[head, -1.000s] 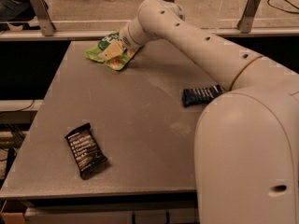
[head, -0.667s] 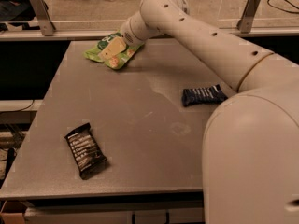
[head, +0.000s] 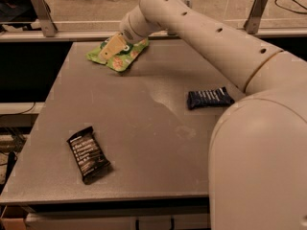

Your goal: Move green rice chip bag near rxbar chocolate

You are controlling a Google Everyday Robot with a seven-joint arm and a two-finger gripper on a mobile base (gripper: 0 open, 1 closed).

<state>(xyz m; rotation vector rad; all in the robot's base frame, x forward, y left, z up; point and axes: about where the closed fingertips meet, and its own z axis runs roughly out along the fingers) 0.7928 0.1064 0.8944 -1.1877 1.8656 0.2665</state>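
The green rice chip bag [head: 125,57] lies crinkled at the table's far left corner. My gripper [head: 112,48] is above the bag's left part, reaching in from the right at the end of the long white arm [head: 201,28]. The rxbar chocolate [head: 88,153], a black wrapper with white text lines, lies flat near the front left of the grey table [head: 144,128], well apart from the bag.
A dark blue bar wrapper [head: 211,98] lies at the right of the table, next to my white arm body [head: 259,166]. A rail with metal posts [head: 41,13] runs behind the far edge. The floor drops away on the left.
The arm has shifted slightly over the bag, so more of the bag's right side shows. The bag stays at the far left corner. The two bars have not moved.
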